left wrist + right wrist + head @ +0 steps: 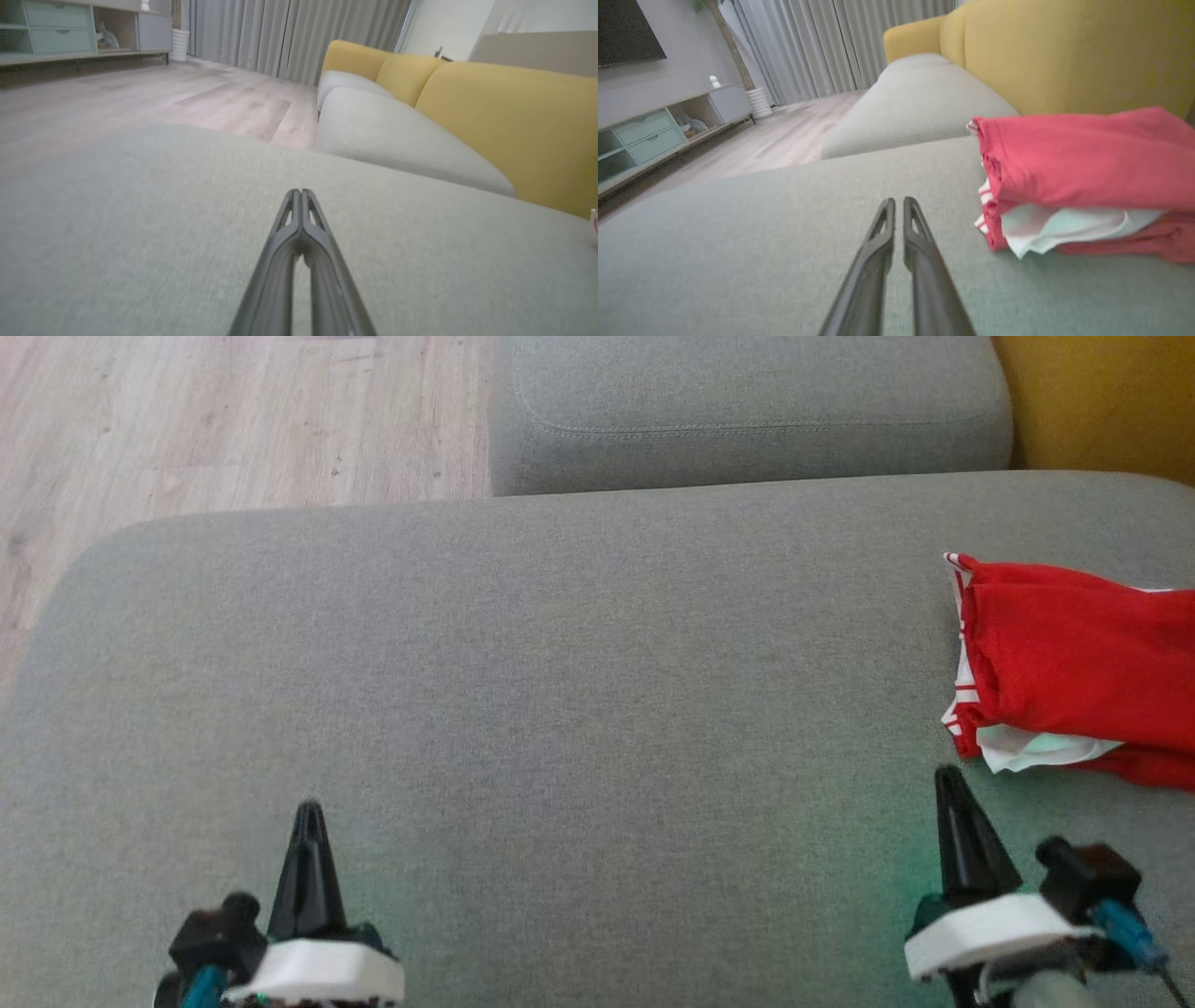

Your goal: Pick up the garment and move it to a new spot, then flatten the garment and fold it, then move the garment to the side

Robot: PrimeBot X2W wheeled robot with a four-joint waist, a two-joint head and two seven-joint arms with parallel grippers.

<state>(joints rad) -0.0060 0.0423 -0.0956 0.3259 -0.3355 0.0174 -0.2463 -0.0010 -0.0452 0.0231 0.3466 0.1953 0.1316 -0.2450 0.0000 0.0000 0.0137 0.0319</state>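
The garment (pixel 1074 653) is a red folded bundle with white trim and a pale lining showing at its near edge. It lies at the right side of the grey sofa seat (pixel 523 691). In the right wrist view the garment (pixel 1078 158) sits just right of my fingers. My right gripper (pixel 948 773) is shut and empty, hovering low over the cushion a little short of the bundle's near left corner; in its own view the right gripper (pixel 899 200) has its tips almost touching. My left gripper (pixel 308 807) is shut on nothing at the lower left, and in its wrist view the left gripper (pixel 301 191) points across bare cushion.
A second grey seat cushion (pixel 747 411) lies beyond the seat, with the yellow backrest (pixel 1102 392) at the far right. Wooden floor (pixel 187 420) runs past the seat's left edge. A low cabinet (pixel 46 32) and grey curtains (pixel 280 32) stand farther off.
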